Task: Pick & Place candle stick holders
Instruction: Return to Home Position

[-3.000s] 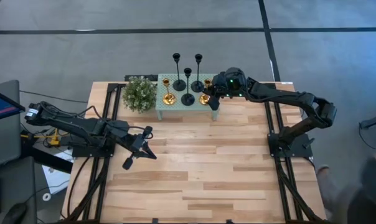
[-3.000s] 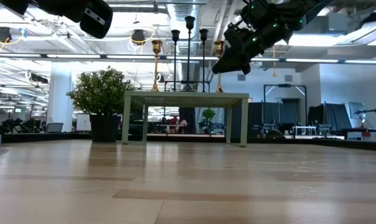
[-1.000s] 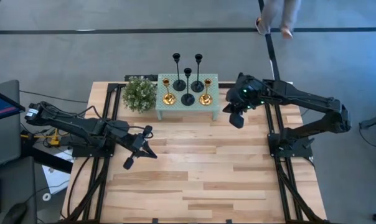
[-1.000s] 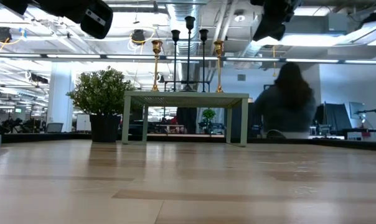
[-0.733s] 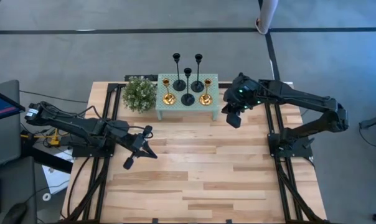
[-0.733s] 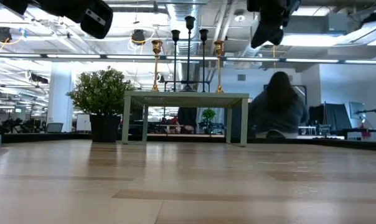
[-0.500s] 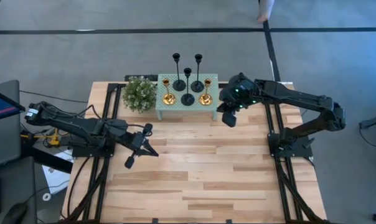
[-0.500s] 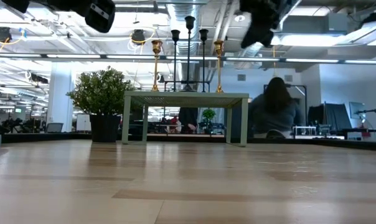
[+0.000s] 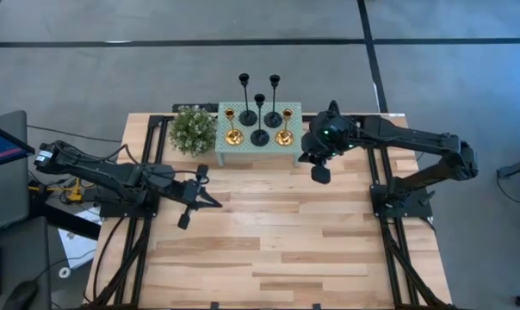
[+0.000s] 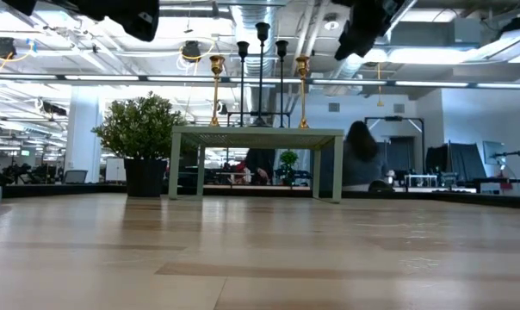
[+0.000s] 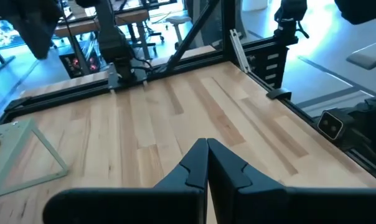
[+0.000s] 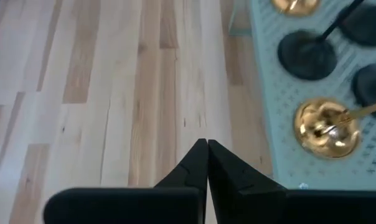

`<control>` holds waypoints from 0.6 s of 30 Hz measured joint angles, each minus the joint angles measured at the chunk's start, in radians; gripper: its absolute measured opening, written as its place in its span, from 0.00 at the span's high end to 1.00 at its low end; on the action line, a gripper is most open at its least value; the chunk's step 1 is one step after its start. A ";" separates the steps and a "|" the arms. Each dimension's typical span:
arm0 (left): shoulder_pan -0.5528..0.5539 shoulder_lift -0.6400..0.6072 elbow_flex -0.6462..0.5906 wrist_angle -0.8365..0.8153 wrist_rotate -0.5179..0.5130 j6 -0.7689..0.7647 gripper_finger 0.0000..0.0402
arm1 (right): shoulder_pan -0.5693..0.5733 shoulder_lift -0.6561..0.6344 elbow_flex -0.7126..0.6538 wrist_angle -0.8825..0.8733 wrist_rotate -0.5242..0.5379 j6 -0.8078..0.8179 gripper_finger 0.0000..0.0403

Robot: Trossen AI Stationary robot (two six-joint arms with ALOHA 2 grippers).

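Note:
Five candle stick holders stand by their round bases on a small green table [image 9: 258, 148] at the far middle: three black ones [image 9: 259, 120] with thin stems, and two gold ones, one at the left [image 9: 232, 131] and one at the right [image 9: 284, 131]. They also show in the low view [image 10: 262, 77]. My right gripper [image 9: 318, 175] is shut and empty, in the air just right of the green table. The right gold holder stands nearest to it. My left gripper [image 9: 215, 203] is shut and empty, in the air over the table's left middle.
A green potted plant [image 9: 194, 131] stands left of the green table. Bare wooden tabletop [image 9: 277, 241] stretches toward the near edge. A person [image 10: 359, 155] shows in the room behind the table. A monitor [image 9: 2, 142] stands off the left edge.
My right gripper has moved toward the near edge and a little right, away from the green table's right end, and has shut. My left gripper has risen a little. The person in the room behind has walked on. The holders have kept still.

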 joint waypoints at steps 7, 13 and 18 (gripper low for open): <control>0.000 -0.007 0.000 -0.007 0.000 0.000 0.99 | 0.019 -0.078 0.001 0.031 0.006 -0.018 1.00; 0.000 -0.006 0.000 -0.019 0.000 -0.001 0.99 | 0.047 -0.218 -0.179 0.223 0.006 -0.007 1.00; -0.001 -0.006 0.000 -0.019 0.000 -0.002 0.99 | 0.052 -0.400 -0.411 0.372 0.023 0.104 1.00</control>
